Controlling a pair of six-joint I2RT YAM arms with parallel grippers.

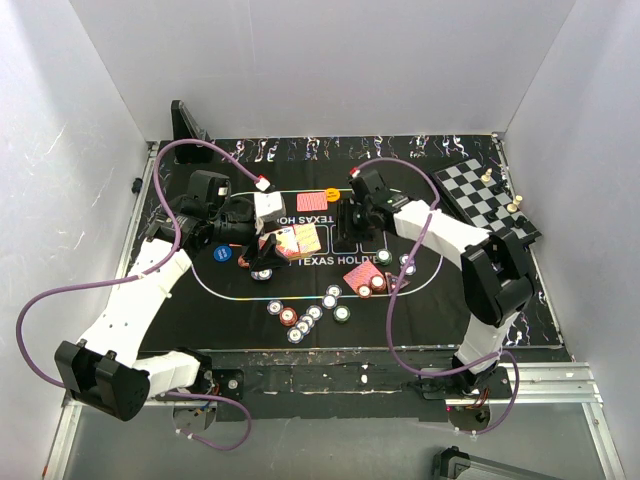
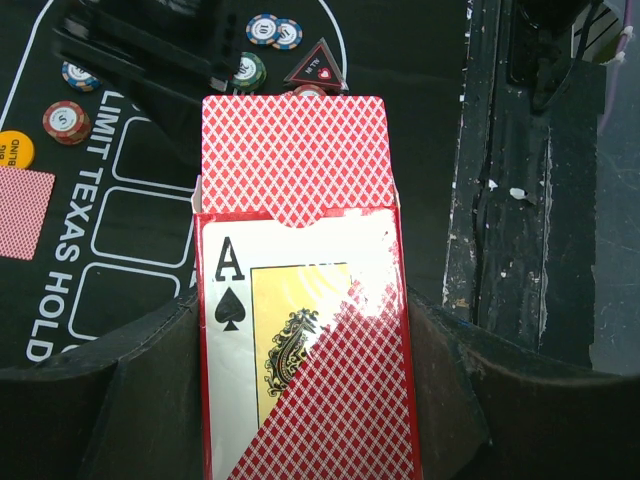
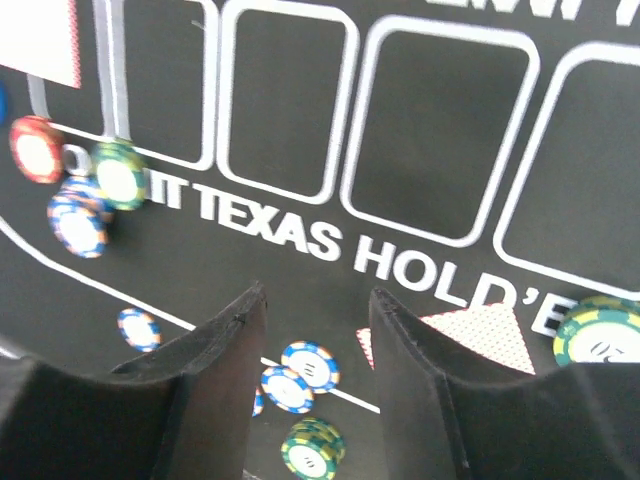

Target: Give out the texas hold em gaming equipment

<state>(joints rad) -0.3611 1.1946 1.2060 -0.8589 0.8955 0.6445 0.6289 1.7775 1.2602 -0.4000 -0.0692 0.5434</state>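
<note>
A playing-card box [image 2: 300, 360] showing an ace of spades sits between my left gripper's [image 2: 305, 400] fingers, which are shut on its sides. Red-patterned-back cards [image 2: 295, 150] stick out of its open top. Beyond them lie a dark triangular marker [image 2: 316, 65], a yellow button [image 2: 14, 150] and a face-down card [image 2: 20, 212]. My right gripper [image 3: 318, 295] hangs open over the mat, nothing between its fingers. Below it lie blue-and-white chips [image 3: 310, 365], a green chip stack [image 3: 312, 445] and a red-backed card [image 3: 470, 335]. From above, the left gripper [image 1: 268, 243] and right gripper [image 1: 352, 215] flank the mat's middle.
A chessboard [image 1: 485, 195] with pieces lies at the back right. Several chips [image 1: 300, 318] are scattered along the mat's near edge, with more [image 1: 385, 270] near a face-down card [image 1: 372, 272]. Another card [image 1: 313, 200] lies by the far side. White walls enclose the table.
</note>
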